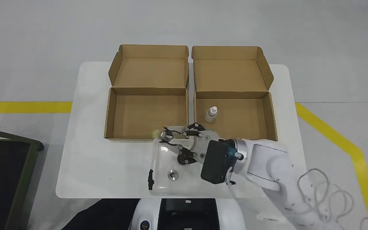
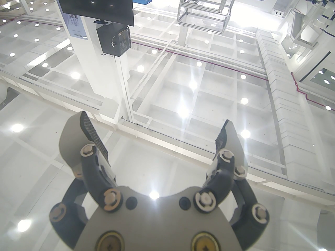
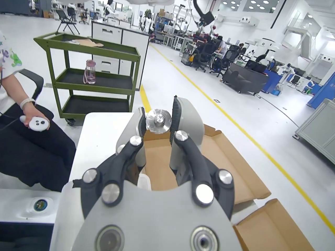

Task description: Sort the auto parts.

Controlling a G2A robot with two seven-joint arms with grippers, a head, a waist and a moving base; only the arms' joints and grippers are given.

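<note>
Boxes (image 1: 146, 118) (image 1: 244, 118) two, bottle (image 1: 211, 113) one, right hand (image 3: 158, 116) gripping one metal part (image 3: 158, 125), left hand (image 2: 155, 118) spread wide

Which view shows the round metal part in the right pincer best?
Right wrist view: the round metal part sits face-on, clamped in the right pincer. In the top view it is too small to make out; the left wrist view faces the ceiling.
</note>
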